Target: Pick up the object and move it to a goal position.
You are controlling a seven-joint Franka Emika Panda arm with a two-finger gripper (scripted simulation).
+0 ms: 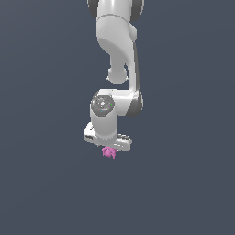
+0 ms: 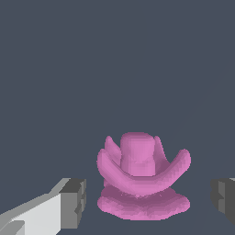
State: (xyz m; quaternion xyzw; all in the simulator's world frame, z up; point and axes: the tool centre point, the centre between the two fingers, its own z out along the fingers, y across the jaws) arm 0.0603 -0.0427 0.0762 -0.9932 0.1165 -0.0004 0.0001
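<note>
The object (image 2: 142, 181) is a small magenta-pink lump with curved, stubby arms around a blocky middle. In the wrist view it lies between my two fingertips, with a clear gap on each side, so my gripper (image 2: 149, 202) is open around it without touching. One grey pad (image 2: 73, 202) shows on one side and the other pad (image 2: 224, 201) sits at the frame's edge. In the exterior view the object (image 1: 109, 153) peeks out just under the white gripper (image 1: 109, 146), whose fingers are mostly hidden by the hand.
A plain dark blue-grey surface (image 1: 183, 183) fills both views. The white arm (image 1: 117, 55) bends on its way up from the hand to the upper edge of the exterior view. No goal marker shows.
</note>
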